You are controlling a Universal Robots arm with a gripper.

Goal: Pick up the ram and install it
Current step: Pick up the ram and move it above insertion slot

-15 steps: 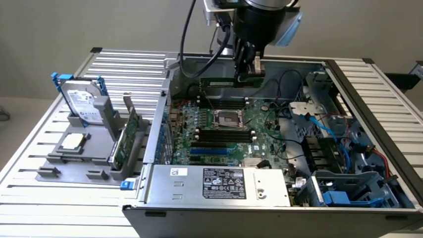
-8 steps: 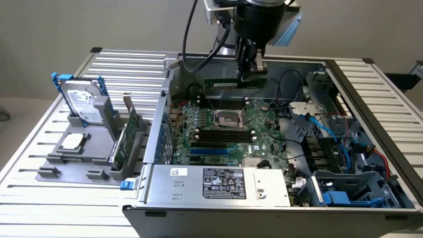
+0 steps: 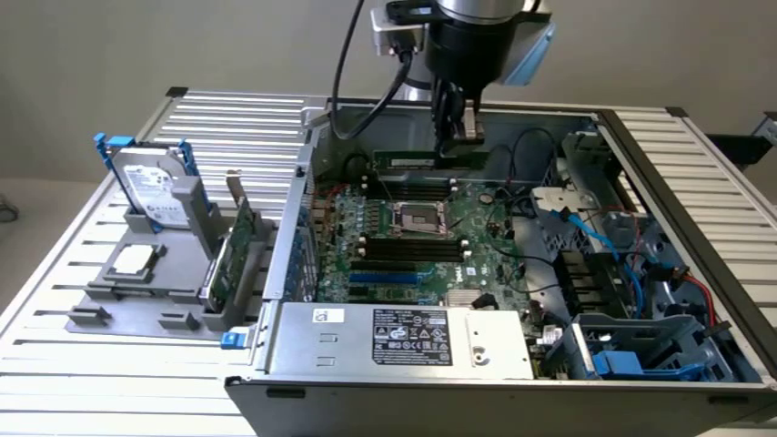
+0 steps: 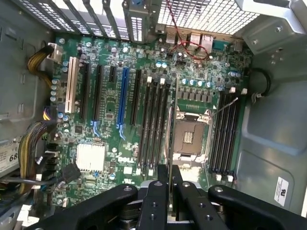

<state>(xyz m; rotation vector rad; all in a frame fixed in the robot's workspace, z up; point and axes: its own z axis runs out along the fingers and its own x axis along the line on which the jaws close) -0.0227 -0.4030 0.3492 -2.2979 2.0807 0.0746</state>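
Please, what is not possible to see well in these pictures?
1. The ram, wrist view: seen edge-on, chips hidden.
2. Motherboard near edge, wrist view: covered by the claw.
3. Power supply label, exterior view: print too small.
4. White sticker, wrist view: cut by picture edge.

Wall: behind your setup stands a plain grey-beige wall (image 3: 146,45) | Counter: your counter (image 3: 231,118) is ribbed silver metal slats with dark corner caps | Floor: a pale floor (image 3: 31,187) shows at the exterior view's left edge | Light: soft and even across your scene
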